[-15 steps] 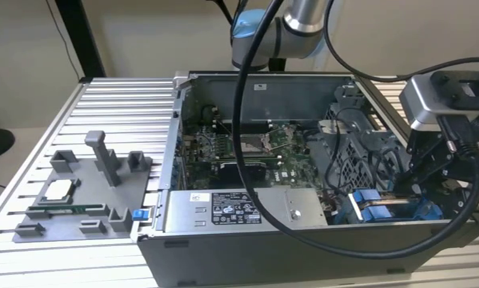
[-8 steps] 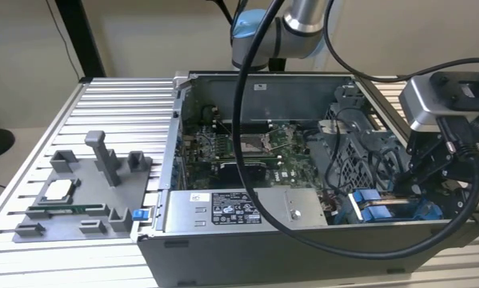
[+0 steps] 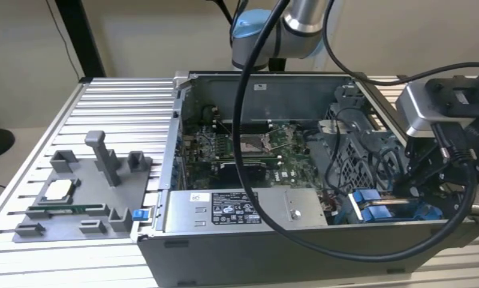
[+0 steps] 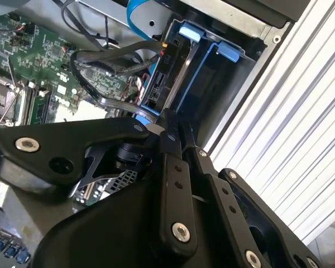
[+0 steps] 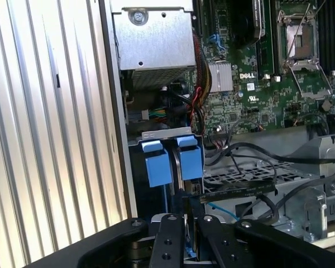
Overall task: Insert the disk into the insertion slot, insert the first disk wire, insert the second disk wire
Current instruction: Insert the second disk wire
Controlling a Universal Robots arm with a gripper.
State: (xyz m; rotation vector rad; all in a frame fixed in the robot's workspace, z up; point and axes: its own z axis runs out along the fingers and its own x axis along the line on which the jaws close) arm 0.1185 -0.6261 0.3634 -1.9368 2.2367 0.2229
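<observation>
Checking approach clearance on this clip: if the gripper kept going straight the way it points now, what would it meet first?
Probably the disk standing in the insertion slot. In both wrist views the gripper points at its cabled end between the blue tabs. Depth is unclear; a black cable close by might touch first.

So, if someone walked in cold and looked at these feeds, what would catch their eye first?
Probably the open computer case on the ribbed aluminium table, with its green motherboard laid bare. Next, the bright blue carrier tabs in the drive bay at the exterior view's right end of the case. The black gripper sits right at those tabs, thick cables draped across the case.
</observation>
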